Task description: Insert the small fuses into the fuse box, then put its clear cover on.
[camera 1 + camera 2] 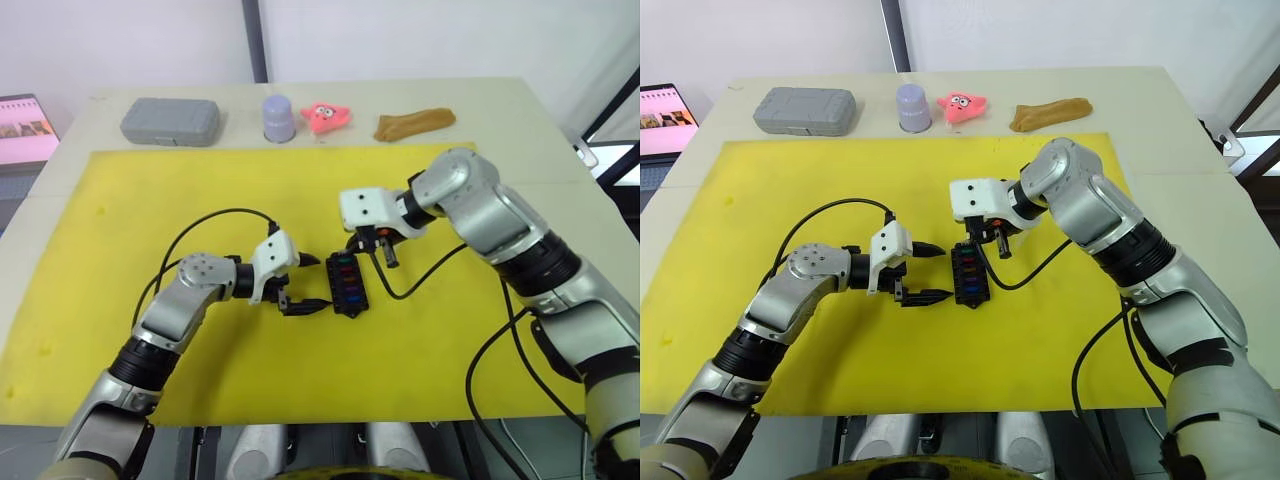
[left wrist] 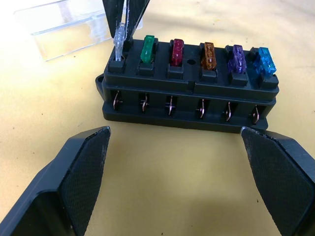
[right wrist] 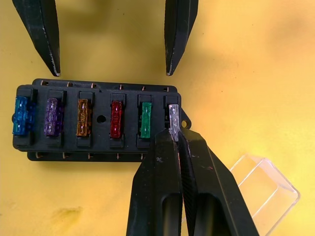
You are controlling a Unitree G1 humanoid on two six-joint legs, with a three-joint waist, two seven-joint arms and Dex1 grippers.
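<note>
Yellow mat (image 1: 150,200), grey case (image 1: 171,122), cup (image 1: 279,118)

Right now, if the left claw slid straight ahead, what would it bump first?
Most likely the fuse box: its side faces the open left claw, between the fingers. The clear cover lies beyond it.

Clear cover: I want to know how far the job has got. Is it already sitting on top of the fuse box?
No. The clear cover lies on the yellow mat beside the fuse box, whose fuses are exposed.
</note>
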